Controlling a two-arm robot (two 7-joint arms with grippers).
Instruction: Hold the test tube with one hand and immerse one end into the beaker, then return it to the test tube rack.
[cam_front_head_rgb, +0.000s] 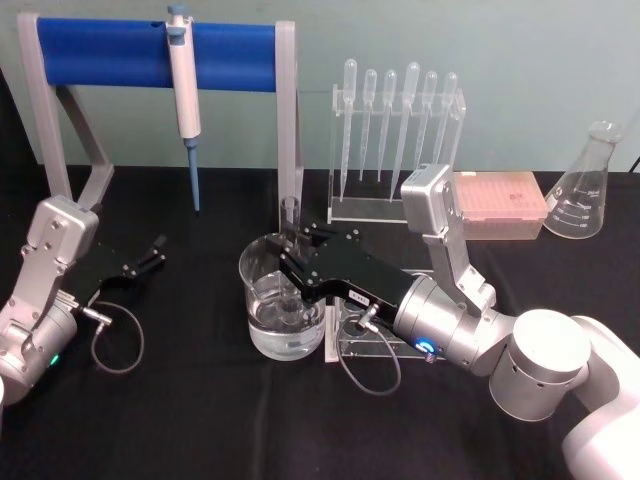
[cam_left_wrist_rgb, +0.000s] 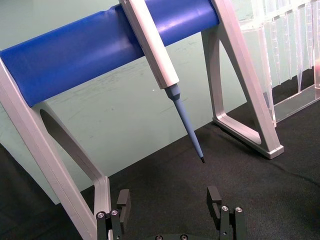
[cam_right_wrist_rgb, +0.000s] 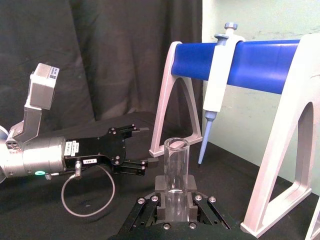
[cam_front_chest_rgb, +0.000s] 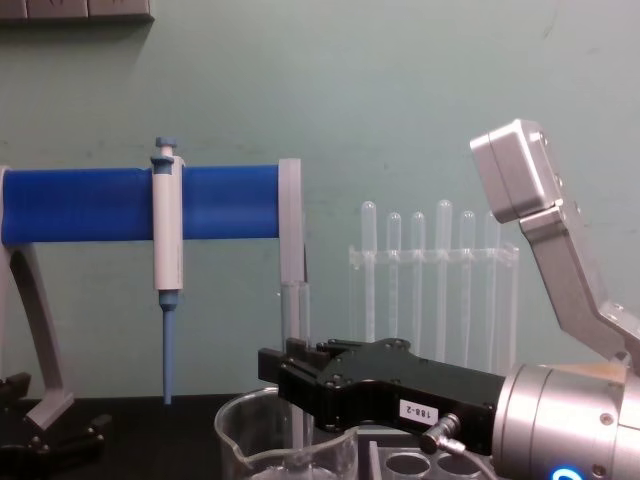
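- The test tube (cam_front_head_rgb: 291, 212) is standing upright inside the beaker (cam_front_head_rgb: 255, 278). Its open top is poking above the rim and its lower end is reaching into the clear liquid.
- The right gripper (cam_front_head_rgb: 292, 250) is reaching in over the beaker's rim, with its jaws clenched on the tube's mid-section. The right wrist view is showing the glass pinched between them.
- Progress: pickup done, and the dip looks to be happening now. Lifting out of the beaker and returning the tube are left.
- The test tube rack (cam_front_head_rgb: 385, 343) is sitting just beside the beaker, under the right arm, and its holes are showing free in the chest view.
- The left gripper (cam_front_head_rgb: 152, 255) is idling well apart from the beaker, low over the desk (cam_front_head_rgb: 200, 400), with its jaws released and gripping nothing.
- The micropipette (cam_front_head_rgb: 184, 80) is hanging on its stand behind the beaker, not involved.
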